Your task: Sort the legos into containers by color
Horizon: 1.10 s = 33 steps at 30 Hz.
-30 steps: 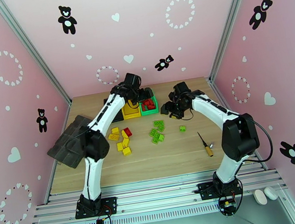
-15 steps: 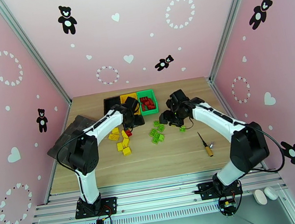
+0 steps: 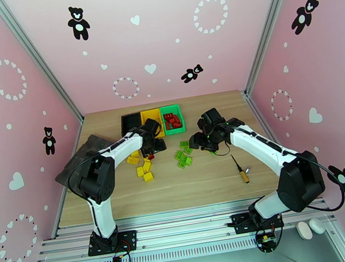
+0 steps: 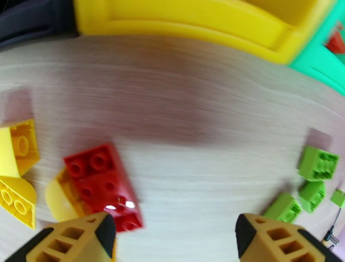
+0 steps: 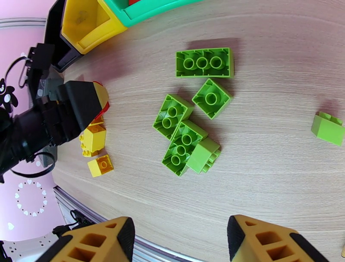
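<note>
The left gripper [image 4: 174,232] was held wide and empty above a red lego [image 4: 102,186] — the right gripper [image 5: 181,237], parted and empty, above green legos [image 5: 185,142] short of the table's [image 3: 206,186] far edge

Red, yellow, green legos [image 5: 186,143]; black, yellow, green containers [image 3: 151,117].

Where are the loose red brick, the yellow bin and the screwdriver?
red brick [image 4: 103,187], left wrist view, on its studded top face.
yellow bin [image 3: 151,116], top external view, on its bare floor.
screwdriver [image 3: 244,177], top external view, on its wooden handle.
</note>
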Tool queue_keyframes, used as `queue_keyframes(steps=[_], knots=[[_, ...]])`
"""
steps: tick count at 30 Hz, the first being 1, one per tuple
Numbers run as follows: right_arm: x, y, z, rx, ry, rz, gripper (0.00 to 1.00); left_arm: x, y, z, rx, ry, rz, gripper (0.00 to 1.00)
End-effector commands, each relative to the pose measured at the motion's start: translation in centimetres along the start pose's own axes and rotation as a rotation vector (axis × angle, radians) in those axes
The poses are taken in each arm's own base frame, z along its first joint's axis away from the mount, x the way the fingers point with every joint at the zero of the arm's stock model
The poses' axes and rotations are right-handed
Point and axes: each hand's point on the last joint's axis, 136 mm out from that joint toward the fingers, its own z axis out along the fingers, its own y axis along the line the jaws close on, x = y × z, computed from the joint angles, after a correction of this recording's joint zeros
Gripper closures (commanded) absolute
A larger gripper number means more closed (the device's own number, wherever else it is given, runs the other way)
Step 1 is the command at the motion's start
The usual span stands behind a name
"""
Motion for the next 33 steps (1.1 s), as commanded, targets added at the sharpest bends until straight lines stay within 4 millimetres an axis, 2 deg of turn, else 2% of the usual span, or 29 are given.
queue_keyframes(steps=[1,6,16,22,27,33], knots=[[0.6,-0.1,-0.4,0.012,0.002,0.008,0.39,-0.1,1.6,0.8,-0.042,-0.004,-0.013,0.2],[0.4,0.1,0.0,0.003,0.004,0.012,0.38,0.5,3.3,1.5,-0.082,0.025,-0.021,0.2],[-0.1,0.7,0.8,0.003,0.016,0.007,0.39,0.3,4.4,2.9,-0.158,0.069,0.0,0.21],[0.0,0.7,1.2,0.007,0.023,0.009,0.39,-0.6,4.3,3.1,-0.2,0.084,0.029,0.21],[-0.1,0.7,1.5,0.006,0.024,0.011,0.39,-0.3,4.3,3.7,-0.214,0.112,0.041,0.23],[-0.4,0.9,1.7,0.002,0.027,0.011,0.39,0.1,3.9,3.9,-0.199,0.119,0.048,0.34]])
